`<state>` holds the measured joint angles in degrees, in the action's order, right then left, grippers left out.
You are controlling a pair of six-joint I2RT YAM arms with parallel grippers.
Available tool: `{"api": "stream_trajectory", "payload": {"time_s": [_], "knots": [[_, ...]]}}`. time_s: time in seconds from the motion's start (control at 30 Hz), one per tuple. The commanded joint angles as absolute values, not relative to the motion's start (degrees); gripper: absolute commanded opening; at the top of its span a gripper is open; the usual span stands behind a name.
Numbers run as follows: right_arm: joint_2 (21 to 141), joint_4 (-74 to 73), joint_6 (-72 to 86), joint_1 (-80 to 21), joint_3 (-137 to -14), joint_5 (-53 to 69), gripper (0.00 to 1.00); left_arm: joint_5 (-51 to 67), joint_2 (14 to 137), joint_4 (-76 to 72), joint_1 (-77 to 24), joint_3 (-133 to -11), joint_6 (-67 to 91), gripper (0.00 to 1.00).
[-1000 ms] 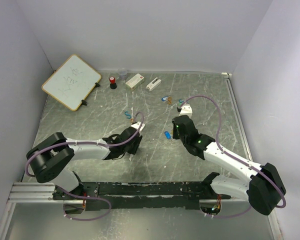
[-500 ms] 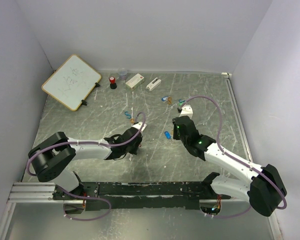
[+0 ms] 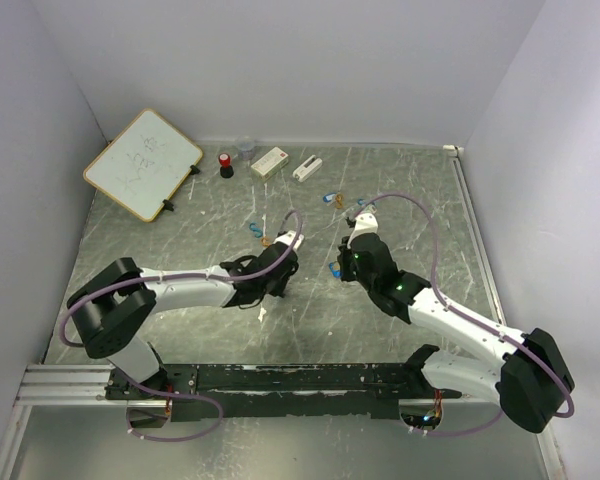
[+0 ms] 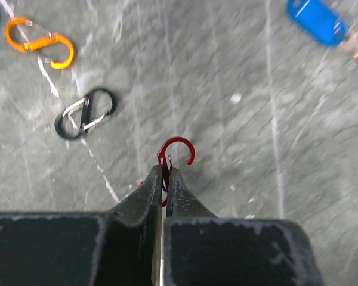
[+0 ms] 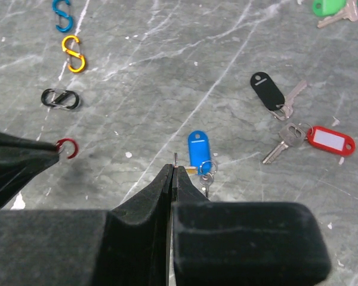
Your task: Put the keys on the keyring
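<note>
Red clip (image 4: 176, 152), clamped in left gripper (image 4: 163, 174), sits just left of blue-tagged key (image 5: 198, 149), whose ring end lies beside the tight-shut right gripper (image 5: 173, 171), the nearer one.

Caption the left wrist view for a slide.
Left gripper shut on red clip; black clip, orange clip upper left; blue key tag upper right.

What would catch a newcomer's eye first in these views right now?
First, the red clip pinched in the shut left gripper, near the middle of the scene. Close by, the shut right gripper holds what looks like a thin metal loop, just short of the blue-tagged key. Beyond that lie a black-tagged key and a red-tagged key.
</note>
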<state>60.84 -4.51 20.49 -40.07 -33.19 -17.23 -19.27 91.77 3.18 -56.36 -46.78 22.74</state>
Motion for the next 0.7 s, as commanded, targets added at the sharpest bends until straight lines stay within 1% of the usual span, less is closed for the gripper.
{"api": "stream_trajectory", "payload": {"time_s": [0.0, 0.23, 0.4, 0.67], "knots": [[60.44, -1.28, 18.41, -41.22, -32.77, -14.85, 0.0, -18.43, 93.05, 3.04, -56.53, -52.06, 22.56, 0.07], [62.24, 1.1, 16.8, -42.66, -33.07, -14.07, 0.0, -13.56, 93.4, 0.9, -55.97, -55.97, 22.11, 0.07], [63.32, 3.33, 15.55, -43.86, -33.0, -13.03, 0.0, -9.46, 92.46, -0.85, -54.97, -56.56, 21.67, 0.07], [64.86, 5.1, 13.83, -46.61, -33.35, -12.4, 0.0, -8.01, 90.9, -2.42, -54.56, -55.74, 21.71, 0.07]]}}
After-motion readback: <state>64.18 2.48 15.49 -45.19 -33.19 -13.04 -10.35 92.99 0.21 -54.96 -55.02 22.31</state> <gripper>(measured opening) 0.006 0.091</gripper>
